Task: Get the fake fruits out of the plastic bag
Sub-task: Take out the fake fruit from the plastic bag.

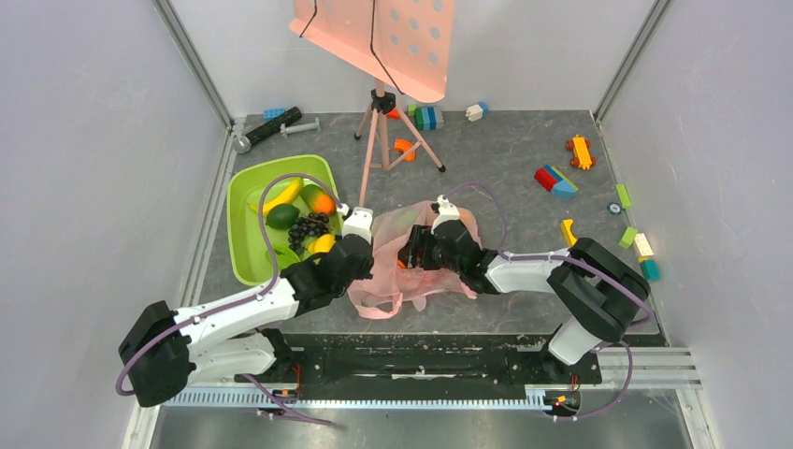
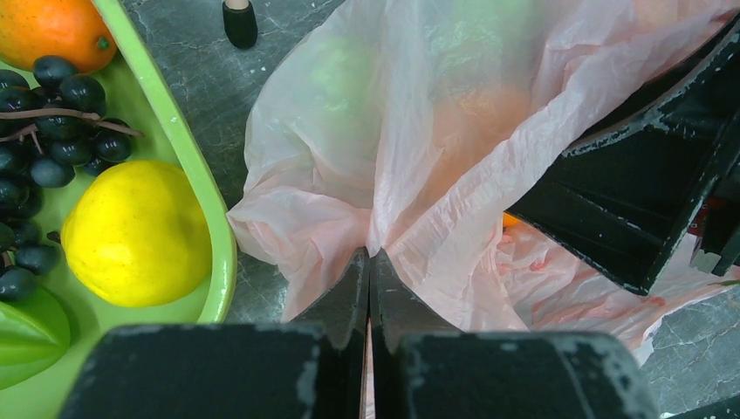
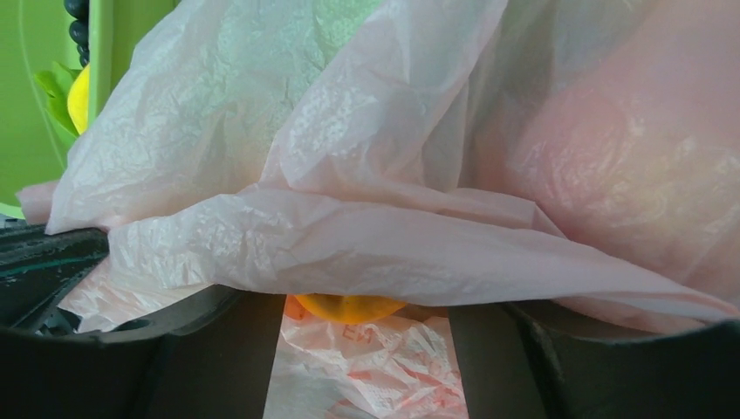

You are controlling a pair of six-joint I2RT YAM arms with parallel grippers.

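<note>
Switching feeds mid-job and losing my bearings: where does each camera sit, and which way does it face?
Top: fixed above and behind the arms, looking down on the table; left gripper and right gripper both at the bag.
Left wrist: looks along its shut fingers pinching the bag; tray at left, right gripper at right.
Right wrist: looks between its open fingers, under the bag, at an orange fruit.
Shared: all three show bag and tray.
</note>
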